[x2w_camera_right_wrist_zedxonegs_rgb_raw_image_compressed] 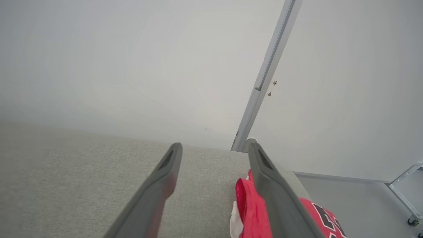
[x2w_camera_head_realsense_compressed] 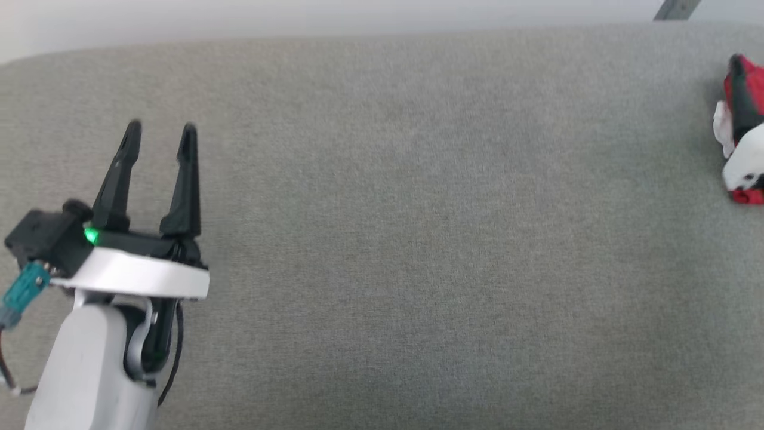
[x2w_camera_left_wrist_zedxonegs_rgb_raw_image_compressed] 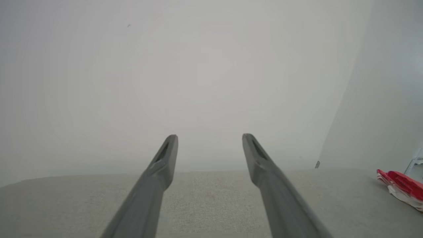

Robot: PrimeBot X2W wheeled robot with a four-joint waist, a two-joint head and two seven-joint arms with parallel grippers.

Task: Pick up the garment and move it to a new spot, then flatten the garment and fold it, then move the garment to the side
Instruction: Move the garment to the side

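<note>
The garment (x2w_camera_head_realsense_compressed: 743,131) lies bunched up at the far right edge of the grey fabric surface (x2w_camera_head_realsense_compressed: 418,239), red with white parts and a dark patch. In the left wrist view the garment (x2w_camera_left_wrist_zedxonegs_rgb_raw_image_compressed: 401,186) is a low red-and-white heap far off to the right. My left gripper (x2w_camera_head_realsense_compressed: 162,127) hovers open over the surface's left side, far from it, nothing between its fingers (x2w_camera_left_wrist_zedxonegs_rgb_raw_image_compressed: 165,158). My right gripper (x2w_camera_right_wrist_zedxonegs_rgb_raw_image_compressed: 215,145) is open well above the surface, higher than the garment (x2w_camera_right_wrist_zedxonegs_rgb_raw_image_compressed: 251,205), whose red cloth with dark white-outlined lettering partly hides behind the right finger (x2w_camera_right_wrist_zedxonegs_rgb_raw_image_compressed: 274,191).
A pale wall rises behind the surface's far edge. A slim metal post (x2w_camera_right_wrist_zedxonegs_rgb_raw_image_compressed: 264,76) stands against it near the garment. Beyond the right end, a metal frame on casters (x2w_camera_right_wrist_zedxonegs_rgb_raw_image_compressed: 406,195) stands on the floor.
</note>
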